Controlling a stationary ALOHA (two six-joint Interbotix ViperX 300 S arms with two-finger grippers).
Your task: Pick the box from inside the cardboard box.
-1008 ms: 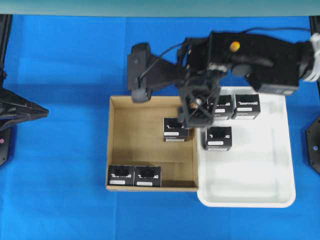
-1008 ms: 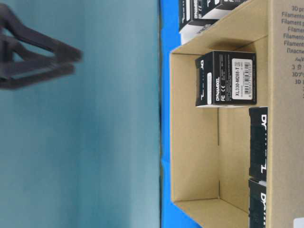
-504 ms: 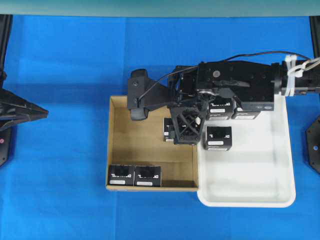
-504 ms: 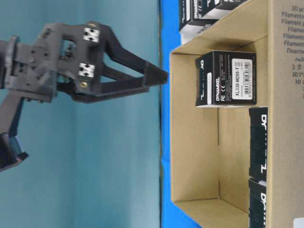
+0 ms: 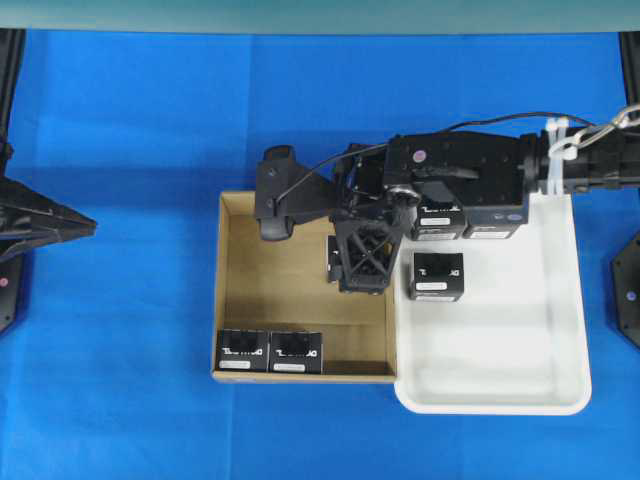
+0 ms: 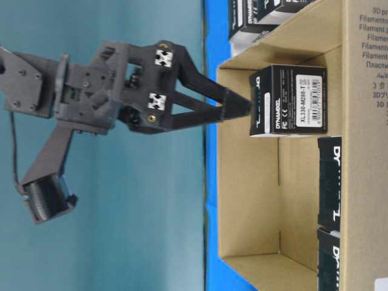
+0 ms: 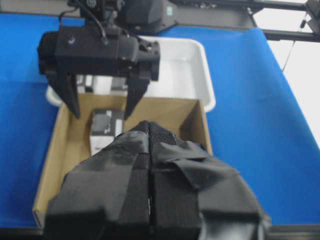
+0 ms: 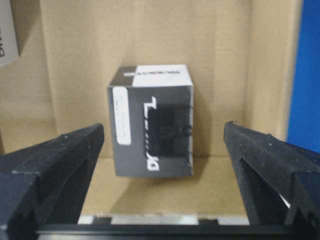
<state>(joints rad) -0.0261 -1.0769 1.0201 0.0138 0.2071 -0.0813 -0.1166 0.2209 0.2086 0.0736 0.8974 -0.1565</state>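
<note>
The right tool [image 8: 160, 165] hangs spread wide, its fingers [image 8: 55, 160] straddling the box [image 8: 152, 127] directly beneath. That box stands near the cardboard box's [image 5: 228, 290] tray-side wall; the left tool [image 7: 150, 200], clenched, stays far off.

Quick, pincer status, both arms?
Left pincer: shut, holding nothing.
Right pincer: open wide, straddling the box inside the cardboard box, not gripping it yet.

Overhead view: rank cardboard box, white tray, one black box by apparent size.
1. white tray and cardboard box: similar footprint, too close to rank.
2. black box in the tray: far smaller.
</note>
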